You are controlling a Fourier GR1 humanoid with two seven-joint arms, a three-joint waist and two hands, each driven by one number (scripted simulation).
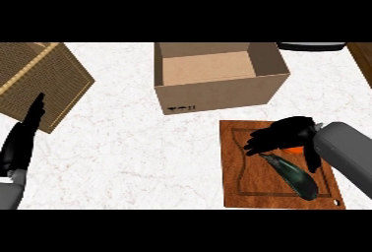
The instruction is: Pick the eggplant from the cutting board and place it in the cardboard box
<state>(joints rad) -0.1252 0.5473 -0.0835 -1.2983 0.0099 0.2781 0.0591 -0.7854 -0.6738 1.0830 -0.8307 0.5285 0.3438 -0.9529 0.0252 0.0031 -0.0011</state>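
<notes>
A: Eggplant (292, 176) status?
B: Lying diagonally on the cutting board (243, 170), stem end under the right hand (282, 136).
A: Gripped?
B: Can't tell. Fingers curl down over the stem end, contact hidden.
A: Box?
B: Cardboard box (218, 96) open, just behind the board on the counter (145, 152).
A: Left hand (25, 130)?
B: Open, fingers straight, resting at the left edge beside a woven basket (51, 74).

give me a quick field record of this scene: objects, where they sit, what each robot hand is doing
eggplant: lying on the cutting board, dark, stem end toward the right robot hand
cutting board: wooden, on the counter in front of the cardboard box
cardboard box: open top, nothing visible inside
right robot hand: over the eggplant's stem end, fingers curled, grasp not clear
left robot hand: open, resting at left edge
woven basket: upper left
</notes>
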